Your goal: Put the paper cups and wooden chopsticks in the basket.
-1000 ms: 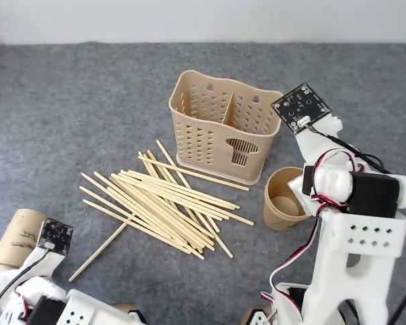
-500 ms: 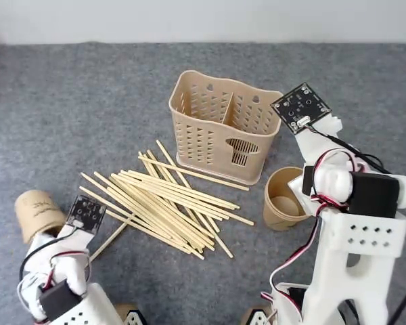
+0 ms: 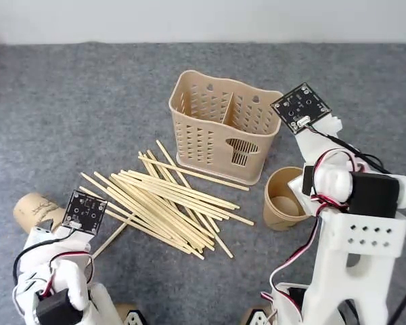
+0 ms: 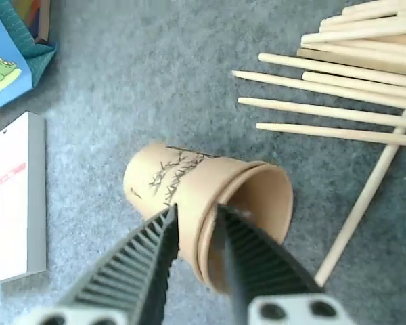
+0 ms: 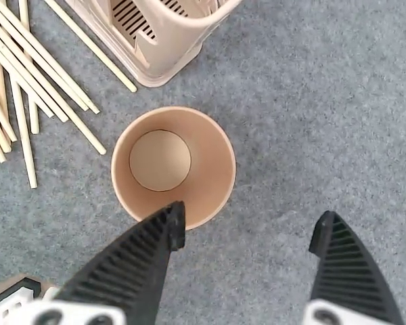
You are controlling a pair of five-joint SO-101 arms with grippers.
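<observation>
**A:** Where the left arm sits at the lower left of the high view, what does the left gripper [image 4: 194, 213] have?

**B:** Its black ribbed jaws are nearly together. They are opening around the wall of a brown paper cup with a dark sprig print [image 4: 189, 186]. That cup lies on its side on the grey felt table cover [image 3: 88, 101], with one jaw outside the wall and the other at the open mouth.

**A:** And the sticks?

**B:** The pale wooden chopsticks [image 3: 162, 203] lie in a loose heap at the middle of the high view. They are just in front of the beige perforated plastic basket [image 3: 223, 128], which stands upright with two compartments.

**A:** The other side?

**B:** The right gripper [image 5: 250, 217] is spread wide above a plain brown paper cup [image 5: 172, 162]. That cup stands upright right of centre in the high view, just beside the basket's lower right corner. One jaw tip overlaps its rim and the other hangs over bare cover.
</observation>
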